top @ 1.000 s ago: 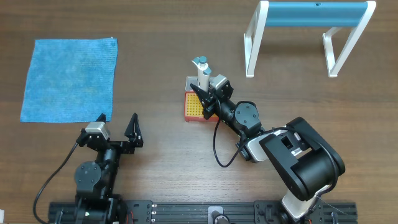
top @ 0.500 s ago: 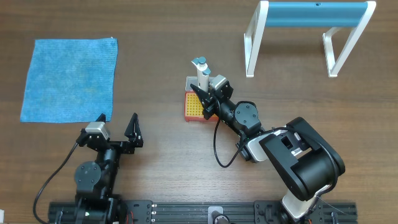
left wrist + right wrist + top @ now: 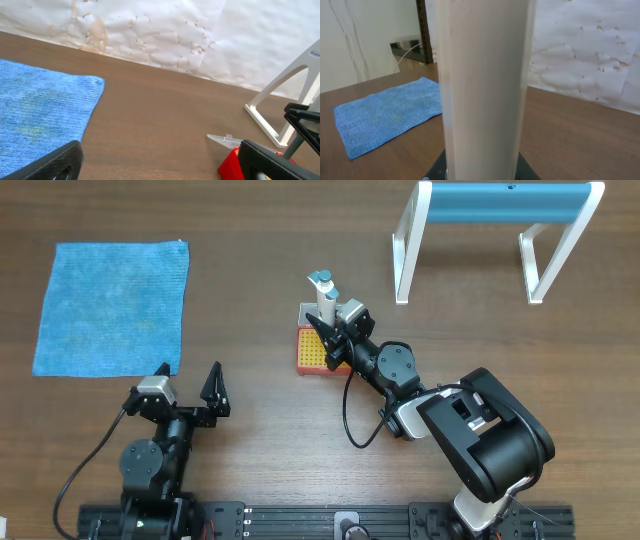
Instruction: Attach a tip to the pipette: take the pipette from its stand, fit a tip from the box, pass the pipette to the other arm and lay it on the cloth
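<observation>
At ten o'clock the cloth [image 3: 112,308] is lying flat on the worktop [image 3: 260,240]; at seven the left gripper [image 3: 188,378] is hovering, fingers spread wide. Near centre the right gripper [image 3: 331,322] is clamping the pipette [image 3: 324,290] upright over the tip box [image 3: 310,352], off the stand [image 3: 500,202] at one o'clock. Tip-fitting seems to be in hand, calling for a straight downward press.

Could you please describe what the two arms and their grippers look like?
Both arms are black with rounded joint housings. The left gripper and right gripper have black pointed fingers and pale camera blocks. A black cable loops beside the right arm.
</observation>
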